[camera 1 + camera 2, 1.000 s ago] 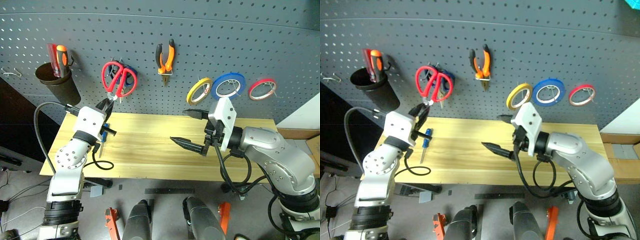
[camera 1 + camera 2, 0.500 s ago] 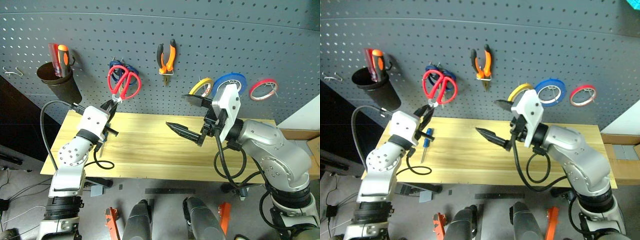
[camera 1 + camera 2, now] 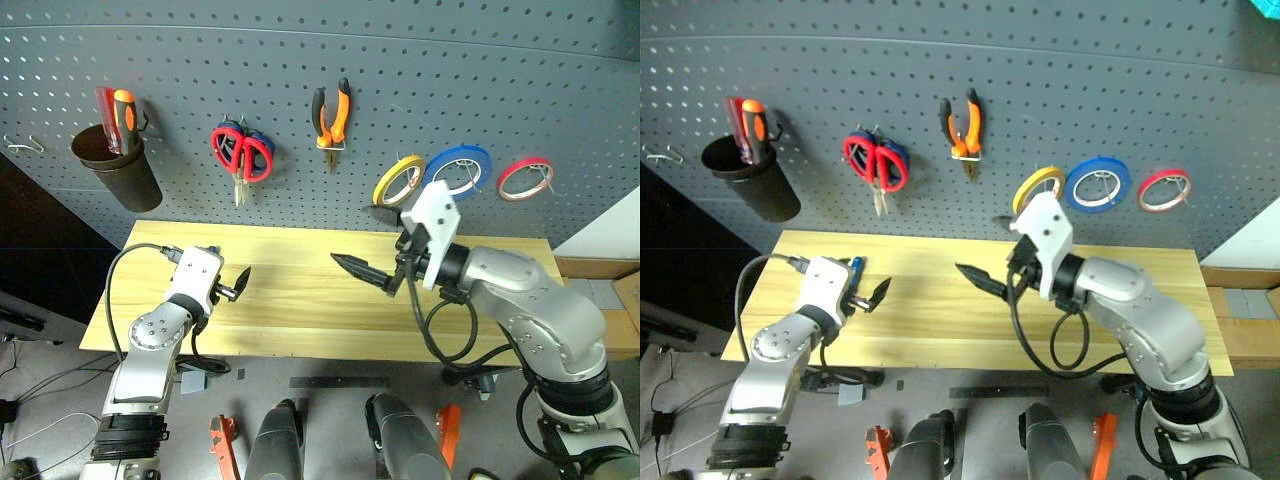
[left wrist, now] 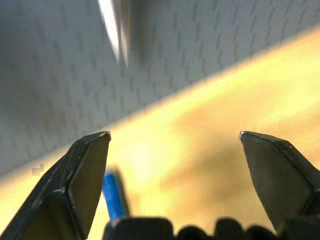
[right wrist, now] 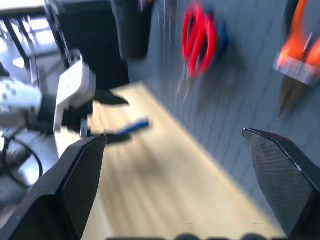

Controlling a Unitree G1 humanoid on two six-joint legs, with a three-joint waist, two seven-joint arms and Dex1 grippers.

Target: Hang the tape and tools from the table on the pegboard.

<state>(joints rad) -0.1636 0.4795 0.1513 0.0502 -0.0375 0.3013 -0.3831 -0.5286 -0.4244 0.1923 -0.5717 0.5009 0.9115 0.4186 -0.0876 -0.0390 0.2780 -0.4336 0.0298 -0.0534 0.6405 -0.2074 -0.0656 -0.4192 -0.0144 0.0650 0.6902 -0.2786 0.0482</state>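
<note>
Red-handled scissors [image 3: 243,152] hanging on pegboard [image 3: 400,70], left of centre; long axis vertical, handles up, blades pointing straight down. Overlapping blue-handled scissors [image 3: 230,137] on the same hook, just behind.
Pliers [image 3: 331,115] hung further right, long axis upright, orange-and-black handles up, nose down.
Yellow tape [image 3: 398,181] on a hook right of the pliers, ring face turned partly edge-on; blue roll [image 3: 456,170] just beside it, red roll [image 3: 525,177] at far right.
Black cup [image 3: 115,167] at far left of the board, holding red and orange-handled screwdrivers [image 3: 114,117], handles up.
Blue-handled screwdriver [image 3: 853,268] lying flat on table [image 3: 300,300] at the left end, long axis running near-to-far, largely hidden behind left gripper [image 3: 235,285].
Left gripper low over the table's left end, jaws spread wide, nothing between them.
Right gripper [image 3: 372,238] raised above table centre, pointing left, jaws wide apart, holding nothing.
</note>
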